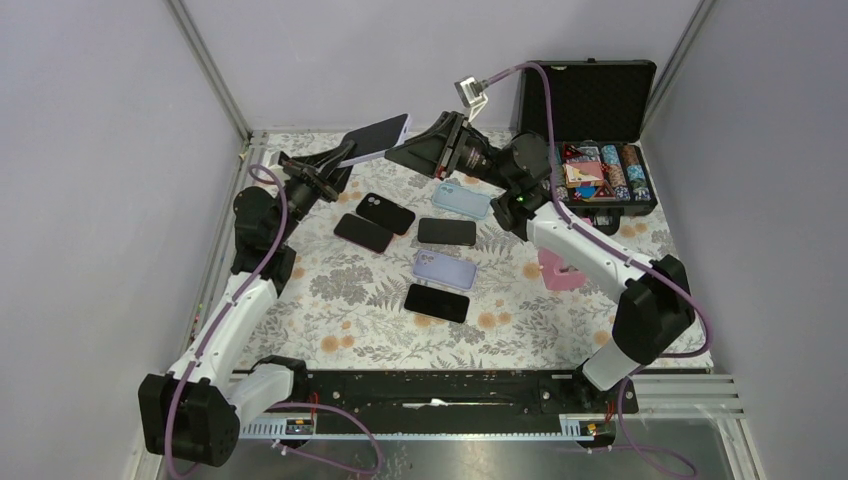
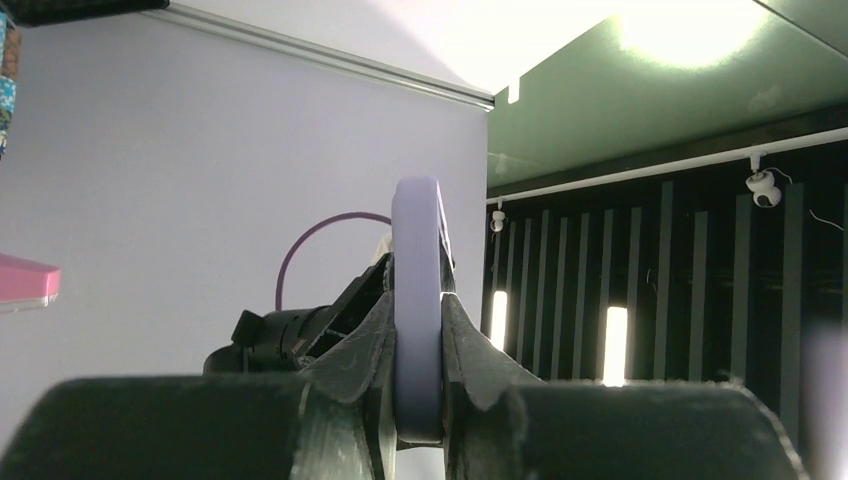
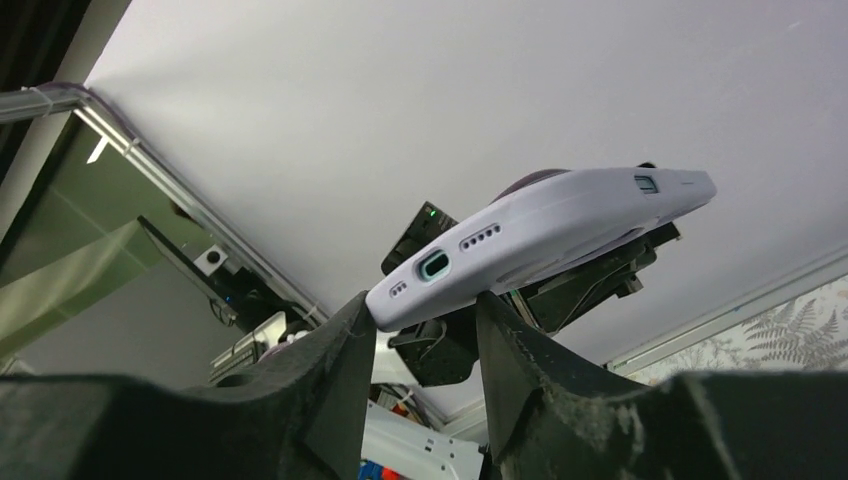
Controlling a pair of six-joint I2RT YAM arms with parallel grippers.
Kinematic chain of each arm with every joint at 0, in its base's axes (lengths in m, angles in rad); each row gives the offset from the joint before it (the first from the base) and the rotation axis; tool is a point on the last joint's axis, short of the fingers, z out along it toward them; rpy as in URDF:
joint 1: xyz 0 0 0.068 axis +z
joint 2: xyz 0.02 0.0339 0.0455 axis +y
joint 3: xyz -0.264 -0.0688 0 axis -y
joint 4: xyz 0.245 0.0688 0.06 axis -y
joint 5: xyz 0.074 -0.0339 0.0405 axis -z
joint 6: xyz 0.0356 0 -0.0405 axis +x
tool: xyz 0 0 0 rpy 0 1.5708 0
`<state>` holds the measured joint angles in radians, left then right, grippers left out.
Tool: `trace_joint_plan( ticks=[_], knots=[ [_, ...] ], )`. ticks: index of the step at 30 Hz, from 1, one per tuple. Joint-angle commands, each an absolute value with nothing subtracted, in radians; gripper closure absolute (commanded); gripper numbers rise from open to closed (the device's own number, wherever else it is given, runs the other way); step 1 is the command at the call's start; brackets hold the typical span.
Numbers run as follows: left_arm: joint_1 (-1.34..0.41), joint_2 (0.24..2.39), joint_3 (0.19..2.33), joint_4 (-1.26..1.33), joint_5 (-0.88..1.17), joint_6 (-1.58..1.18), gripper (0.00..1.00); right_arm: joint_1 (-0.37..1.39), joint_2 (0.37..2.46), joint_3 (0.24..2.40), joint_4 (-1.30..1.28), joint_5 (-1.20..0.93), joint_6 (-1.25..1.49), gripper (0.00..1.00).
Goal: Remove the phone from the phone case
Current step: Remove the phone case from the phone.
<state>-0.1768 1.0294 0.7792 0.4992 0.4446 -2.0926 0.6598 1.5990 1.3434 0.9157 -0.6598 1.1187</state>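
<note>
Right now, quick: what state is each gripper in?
Left gripper: fingers shut on the lavender-cased phone, clamped on its edge.
Right gripper: fingers open at that phone's port end, gripping nothing.

The phone case (image 1: pixel 378 138) hangs left of the briefcase (image 1: pixel 597 130) (loose phones (image 1: pixel 446 231) lie nearer).

Nothing in any view can be read: no writing, brand, number or sign. The lilac phone case (image 3: pixel 560 225) has plain surfaces, with only a port and small holes along its edge. The colourful printed things inside the black box (image 1: pixel 590 100) at the far right of the worktop (image 1: pixel 330 300) are too small to make out. The phones (image 1: pixel 437 302) lying on the worktop show blank dark faces or plain backs with nothing legible.
</note>
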Motion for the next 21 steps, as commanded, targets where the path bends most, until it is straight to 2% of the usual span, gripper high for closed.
trace_joint_plan(
  ticks=[1, 6, 8, 17, 21],
  knots=[
    [-0.282, 1.039, 0.768, 0.447, 0.73, -2.092, 1.0, 0.715, 1.621, 1.423, 1.037, -0.703, 1.156, 0.51],
    [-0.282, 1.034, 0.755, 0.446, 0.73, -2.091, 1.0, 0.708, 1.626, 1.411, 1.052, -0.687, 1.191, 0.49],
    [-0.282, 1.035, 0.754, 0.451, 0.731, -2.094, 1.0, 0.703, 1.631, 1.403, 1.066, -0.679, 1.206, 0.55],
    [-0.281, 1.048, 0.763, 0.55, 0.707, -2.146, 1.0, 0.69, 1.619, 1.352, 1.069, -0.653, 1.205, 1.0],
    [-0.272, 1.063, 0.76, 0.655, 0.675, -2.185, 1.0, 0.688, 1.615, 1.331, 1.096, -0.656, 1.21, 0.99]
  ],
)
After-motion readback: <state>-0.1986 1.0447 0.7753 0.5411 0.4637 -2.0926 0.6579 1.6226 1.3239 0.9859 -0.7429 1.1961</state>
